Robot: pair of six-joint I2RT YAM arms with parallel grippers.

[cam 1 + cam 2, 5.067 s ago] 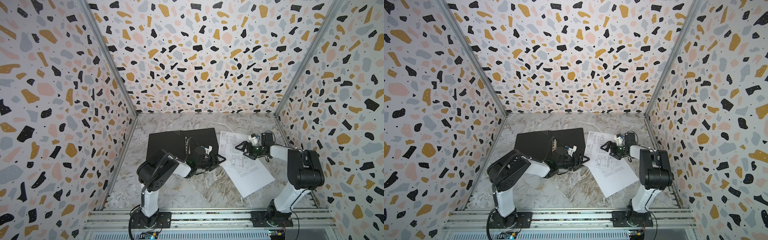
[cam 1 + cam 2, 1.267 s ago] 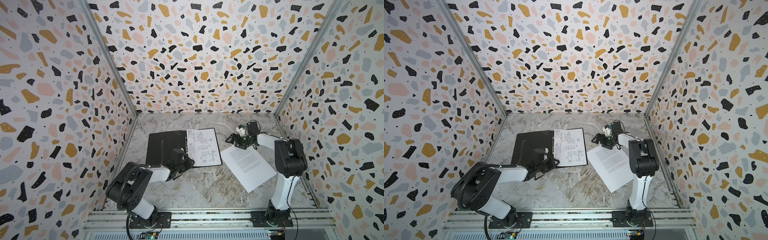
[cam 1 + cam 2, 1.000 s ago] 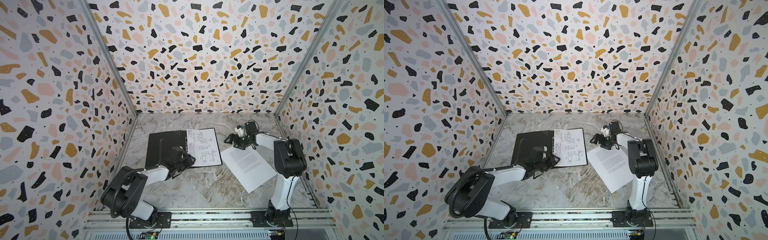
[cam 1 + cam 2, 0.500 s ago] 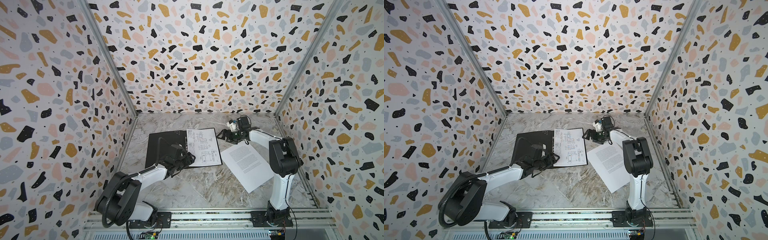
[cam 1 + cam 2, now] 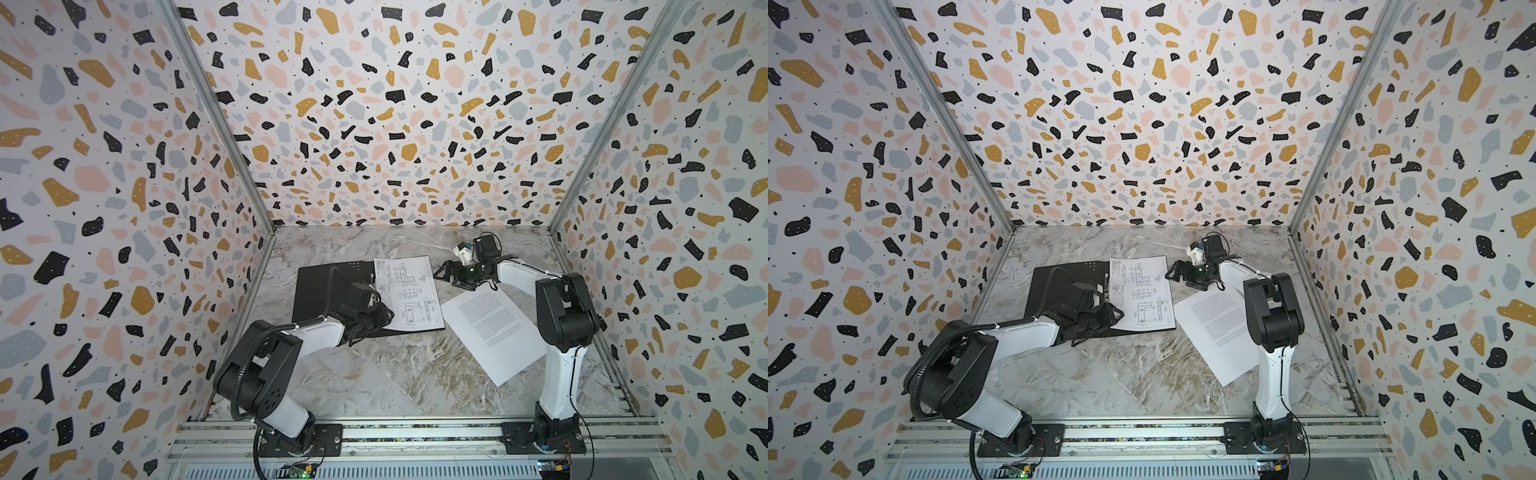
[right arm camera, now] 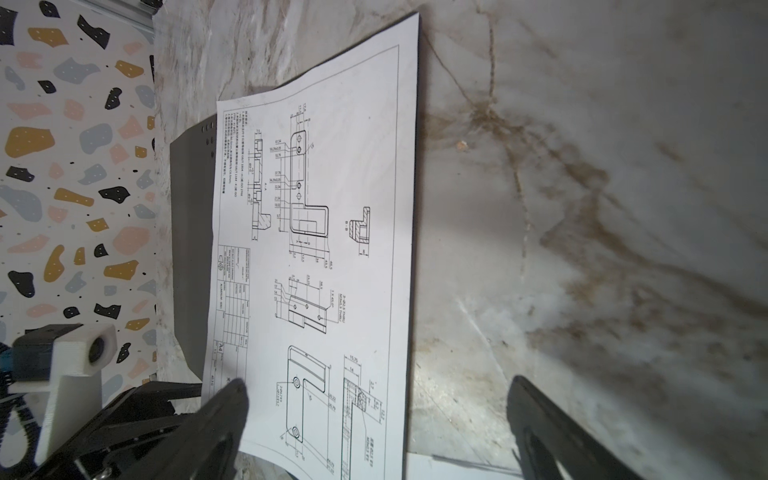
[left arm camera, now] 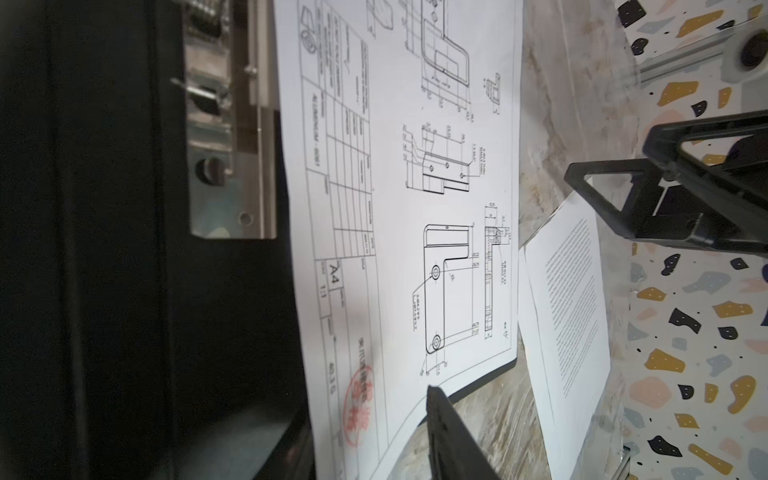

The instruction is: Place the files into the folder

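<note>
The folder [image 5: 324, 291] lies open on the table, its black inside up. The files are two white sheets. The diagram sheet [image 5: 407, 293] rests on the folder's right half, and its near corner curls up in the left wrist view [image 7: 415, 249]. The text sheet [image 5: 494, 328] lies on the table to the right, off the folder. My left gripper [image 5: 384, 312] sits at the diagram sheet's near left corner, jaws narrowed but apart, one finger [image 7: 449, 432] against the curled edge. My right gripper [image 5: 445, 275] hovers open by that sheet's far right edge [image 6: 378, 424], holding nothing.
A metal clip bar [image 7: 230, 124] runs along the folder's spine beside the diagram sheet. Terrazzo-patterned walls [image 5: 374, 124] close in the table on three sides. An aluminium rail [image 5: 415, 436] with both arm bases runs along the front.
The diagram sheet, earlier on the table over the text sheet, now lies on the folder. My right gripper has moved left toward it. My left jaws have narrowed at its near corner.
</note>
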